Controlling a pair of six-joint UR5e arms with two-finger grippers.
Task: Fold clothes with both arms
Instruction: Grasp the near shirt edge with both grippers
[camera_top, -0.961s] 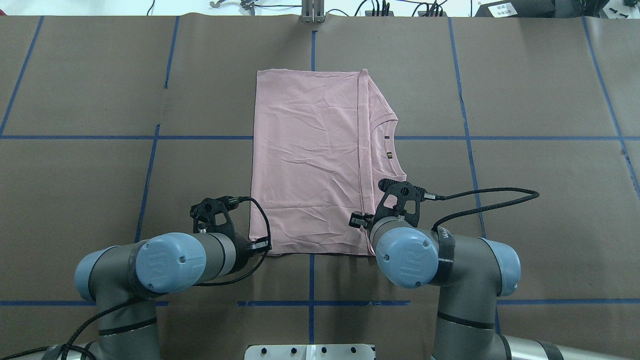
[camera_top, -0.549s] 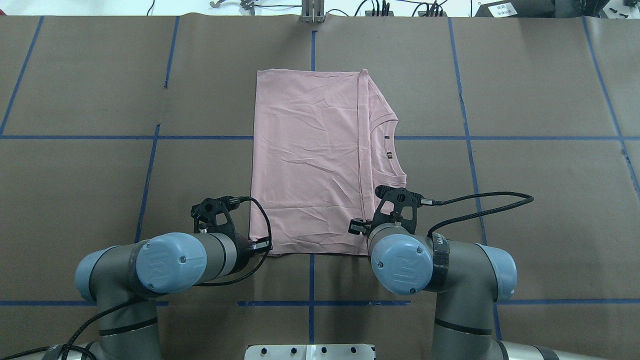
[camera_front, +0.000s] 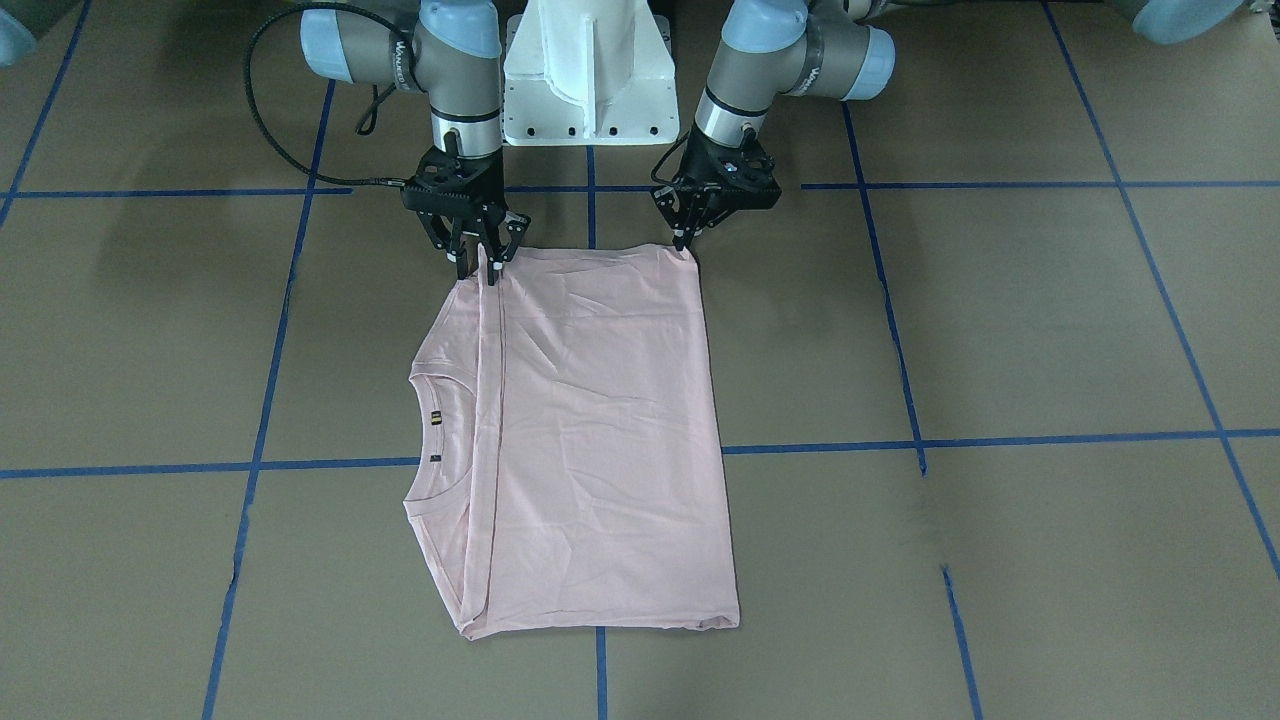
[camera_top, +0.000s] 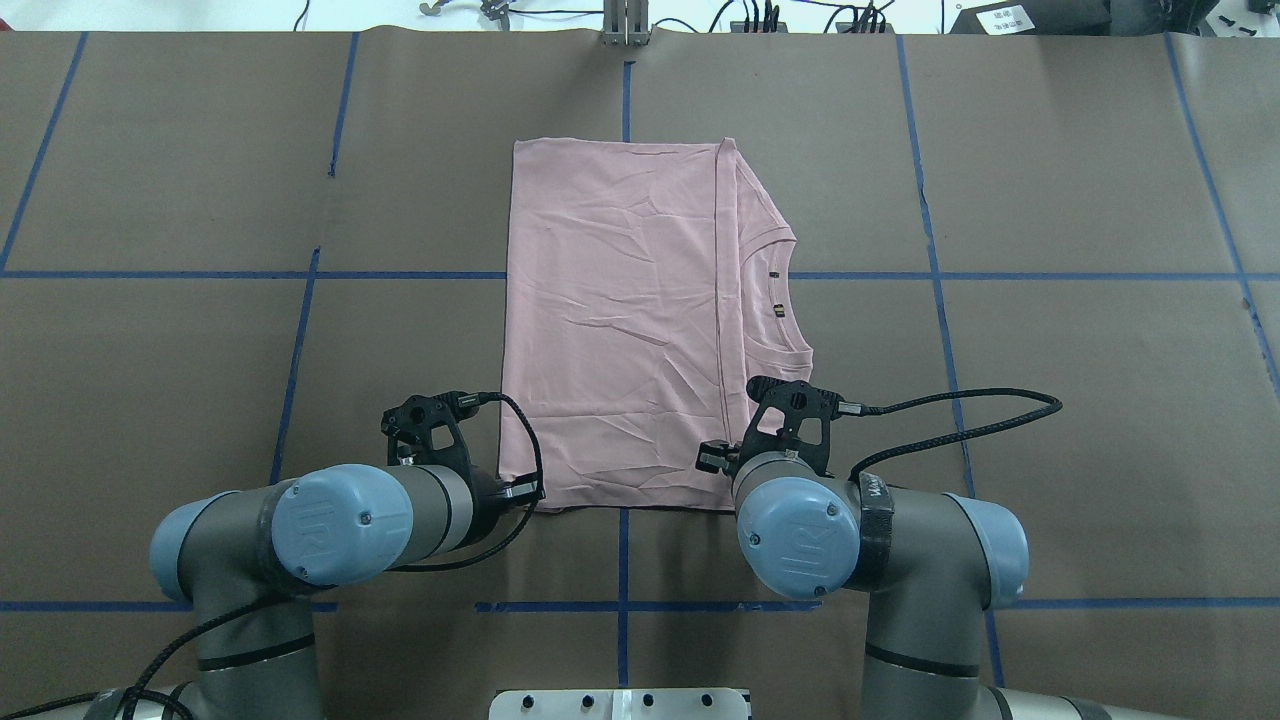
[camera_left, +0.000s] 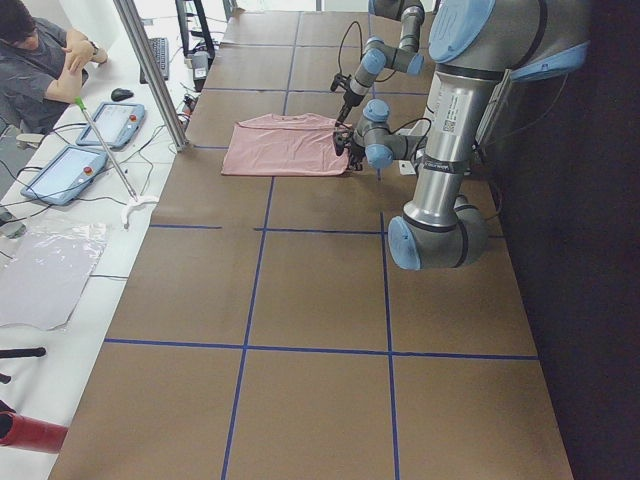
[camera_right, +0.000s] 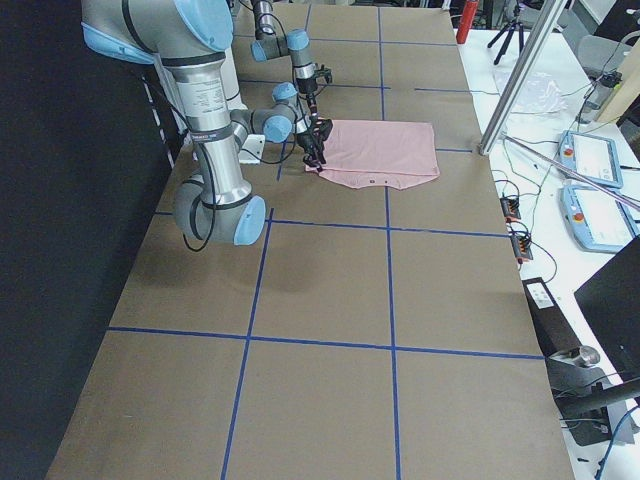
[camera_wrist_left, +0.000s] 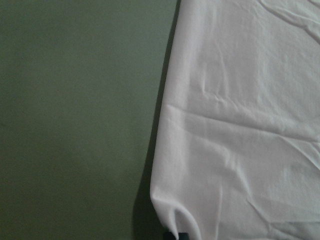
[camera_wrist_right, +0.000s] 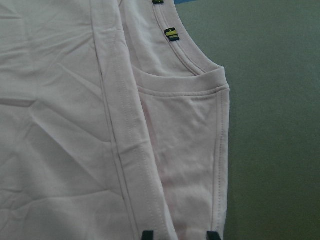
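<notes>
The pale pink T-shirt (camera_top: 620, 320) lies folded into a rectangle on the brown table, plain side up. Its ribbed collar (camera_top: 785, 300) and folded edge are on my right. My left gripper (camera_front: 686, 245) is at the near left corner of the T-shirt (camera_front: 600, 430). Its fingers are closed together on the bunched corner, which also shows in the left wrist view (camera_wrist_left: 172, 222). My right gripper (camera_front: 478, 268) is open at the near right corner. Its two fingertips (camera_wrist_right: 147, 234) straddle the shoulder edge of the T-shirt (camera_wrist_right: 185, 150), below the small collar tag (camera_wrist_right: 171, 34).
The white pedestal base (camera_front: 588, 70) stands just behind the grippers. A black cable (camera_top: 960, 420) loops out to the right of the right wrist. Blue tape lines (camera_top: 300, 330) cross the table. A person (camera_left: 40, 60) sits at a side desk beyond a metal post (camera_left: 150, 70).
My right arm has shifted slightly left and back toward the near right corner of the T-shirt. The left arm and the T-shirt have not moved.
</notes>
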